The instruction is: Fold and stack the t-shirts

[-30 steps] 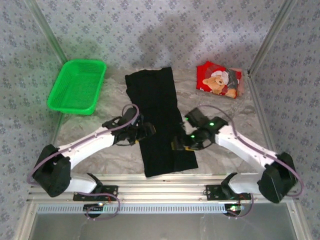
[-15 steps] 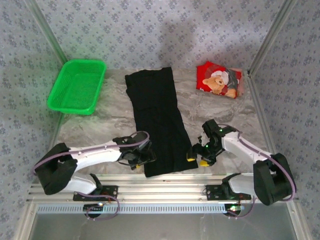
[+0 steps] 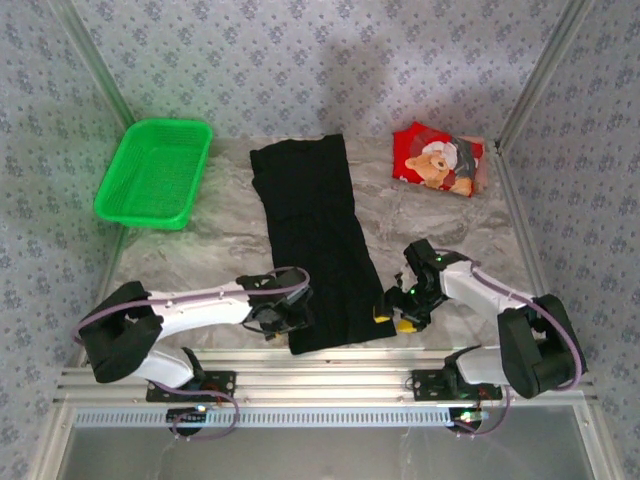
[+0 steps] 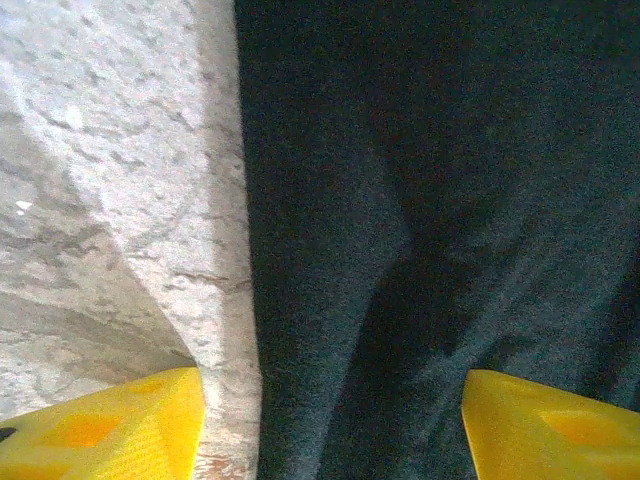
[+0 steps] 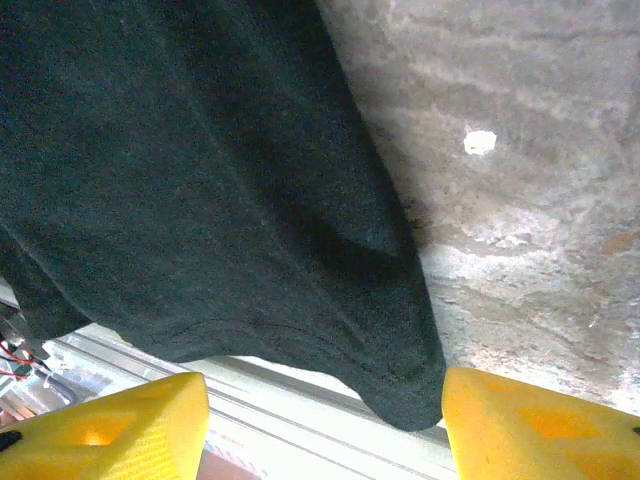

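The black t-shirt [image 3: 315, 240] lies in a long strip along the middle of the table [image 3: 190, 265], the folded red t-shirt [image 3: 438, 160] well apart at far right — left gripper [image 3: 288, 318] and right gripper [image 3: 395, 317], both open and empty, straddle the black one's near corners, where a shallow pinch may catch one layer and skew the fold.

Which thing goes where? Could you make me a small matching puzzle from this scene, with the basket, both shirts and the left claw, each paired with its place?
Things:
1. green basket
2. black t-shirt
3. red t-shirt
4. left gripper

Places:
A. folded, far right corner
B. near edge, at the black t-shirt's left corner
C. far left
D. spread long down the middle

Pairs: 1-C, 2-D, 3-A, 4-B
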Controlling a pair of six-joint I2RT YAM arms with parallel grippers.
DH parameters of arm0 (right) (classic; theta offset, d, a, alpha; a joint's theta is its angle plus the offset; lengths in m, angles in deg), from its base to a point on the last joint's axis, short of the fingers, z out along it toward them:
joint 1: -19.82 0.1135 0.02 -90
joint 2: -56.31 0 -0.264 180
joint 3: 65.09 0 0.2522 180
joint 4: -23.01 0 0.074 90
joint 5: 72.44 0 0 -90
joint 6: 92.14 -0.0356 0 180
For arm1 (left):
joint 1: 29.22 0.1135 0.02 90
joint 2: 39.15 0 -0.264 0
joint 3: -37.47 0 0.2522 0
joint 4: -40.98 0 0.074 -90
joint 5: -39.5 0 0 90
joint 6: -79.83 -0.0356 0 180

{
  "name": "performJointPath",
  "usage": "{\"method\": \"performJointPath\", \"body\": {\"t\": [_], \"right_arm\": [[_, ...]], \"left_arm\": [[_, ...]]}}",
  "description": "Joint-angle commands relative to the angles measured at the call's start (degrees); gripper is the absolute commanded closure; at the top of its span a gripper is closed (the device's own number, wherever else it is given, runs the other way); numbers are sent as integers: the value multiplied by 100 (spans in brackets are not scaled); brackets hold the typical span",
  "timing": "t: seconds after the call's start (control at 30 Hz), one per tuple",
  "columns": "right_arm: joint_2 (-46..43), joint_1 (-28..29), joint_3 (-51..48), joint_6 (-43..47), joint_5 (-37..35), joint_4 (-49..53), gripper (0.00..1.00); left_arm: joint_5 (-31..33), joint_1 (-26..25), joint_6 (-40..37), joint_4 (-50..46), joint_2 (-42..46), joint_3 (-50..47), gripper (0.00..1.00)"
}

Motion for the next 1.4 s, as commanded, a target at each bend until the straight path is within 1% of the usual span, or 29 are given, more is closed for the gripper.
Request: {"method": "performJointPath", "body": {"t": [0.0, 0.1, 0.3, 0.37, 0.4, 0.5, 0.57, 0.6, 0.7, 0.77, 0.87, 1.0, 1.2, 1.37], "right_arm": [[55, -13, -74, 120, 89, 34, 35], [128, 7, -89, 116, 53, 42, 37], [349, 108, -57, 150, -11, -2, 40], [415, 153, -61, 160, 0, -47, 42], [461, 180, -70, 155, -13, -78, 44], [588, 240, -57, 140, 4, -166, 53], [635, 252, -63, 124, -16, -238, 64], [671, 247, -48, 116, -11, -274, 72], [733, 252, -18, 117, -52, -297, 90], [662, 252, 9, 124, -107, -250, 99], [479, 255, 87, 125, -104, -69, 100], [130, 396, 239, 23, -27, 447, 100], [-401, 782, 313, -319, 178, 1063, 100], [-531, 947, 346, -417, 165, 1284, 100]], "left_arm": [[-677, -293, 802, 83, -68, 91, 32], [-668, -342, 857, 89, -75, 96, 33], [-691, -373, 842, 239, -328, 177, 44], [-682, -377, 823, 302, -418, 200, 51], [-669, -377, 822, 354, -462, 211, 56], [-651, -377, 777, 377, -557, 328, 71], [-626, -377, 724, 313, -569, 395, 79], [-590, -377, 709, 286, -554, 410, 83], [-526, -377, 684, 219, -488, 433, 92], [-504, -385, 648, 139, -446, 466, 96], [-406, -434, 620, -92, -306, 503, 100], [-249, -622, 761, -501, -46, 504, 100], [28, -1072, 1282, -963, 376, 335, 100], [237, -1219, 1718, -1131, 913, -10, 100]]}}
